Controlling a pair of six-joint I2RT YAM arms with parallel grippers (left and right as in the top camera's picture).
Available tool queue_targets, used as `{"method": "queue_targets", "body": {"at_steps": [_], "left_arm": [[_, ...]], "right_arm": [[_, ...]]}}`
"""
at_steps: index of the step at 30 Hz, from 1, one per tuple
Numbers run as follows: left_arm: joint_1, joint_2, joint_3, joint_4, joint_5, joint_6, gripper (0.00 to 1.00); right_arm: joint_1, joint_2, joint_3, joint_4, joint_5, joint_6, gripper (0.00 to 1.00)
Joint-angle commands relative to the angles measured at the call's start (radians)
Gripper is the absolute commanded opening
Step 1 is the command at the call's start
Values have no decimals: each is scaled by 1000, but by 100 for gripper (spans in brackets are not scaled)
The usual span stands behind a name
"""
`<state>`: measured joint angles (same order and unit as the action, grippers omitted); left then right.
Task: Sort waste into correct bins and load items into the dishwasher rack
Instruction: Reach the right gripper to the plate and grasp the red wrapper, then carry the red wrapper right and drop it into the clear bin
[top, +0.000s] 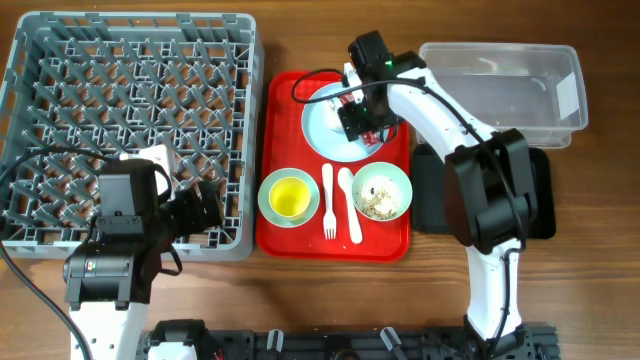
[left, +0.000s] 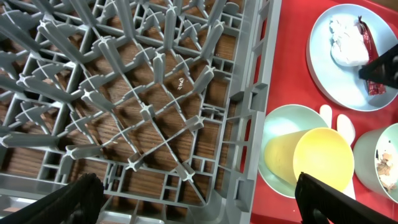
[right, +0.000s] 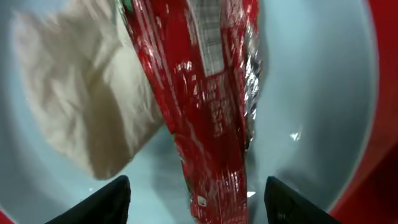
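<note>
The red snack wrapper (right: 211, 93) and the white tissue (right: 87, 99) lie on the round pale blue plate (top: 325, 125) at the back of the red tray. My right gripper (right: 196, 202) is open, low over the plate, its fingers either side of the wrapper's end. The yellow cup (top: 290, 197) lies in a pale green bowl (top: 270, 205); a second green bowl (top: 383, 190) holds rice-like crumbs (top: 378, 202). A white fork (top: 328, 200) and spoon (top: 350, 203) lie between the bowls. My left gripper (left: 199, 202) is open and empty over the grey dishwasher rack's (top: 130, 120) front right corner.
The flat red serving tray (top: 285, 235) sits mid-table. The clear plastic tub (top: 505, 80) stands at the back right. The black tray (top: 540, 190) lies in front of it, partly under my right arm.
</note>
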<state>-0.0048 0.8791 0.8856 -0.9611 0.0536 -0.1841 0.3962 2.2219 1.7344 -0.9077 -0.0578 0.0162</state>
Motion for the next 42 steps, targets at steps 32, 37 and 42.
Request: {"method": "queue_targets", "body": {"at_steps": [32, 37, 42], "left_arm": [[-3, -2, 19, 3, 13, 13, 100], [-3, -2, 19, 3, 13, 13, 100], [-3, -2, 19, 3, 13, 13, 100]], "right_arm": [[-388, -360, -77, 66, 44, 794, 13], [-386, -360, -77, 93, 24, 652, 73], [-351, -365, -77, 100, -121, 479, 75]]}}
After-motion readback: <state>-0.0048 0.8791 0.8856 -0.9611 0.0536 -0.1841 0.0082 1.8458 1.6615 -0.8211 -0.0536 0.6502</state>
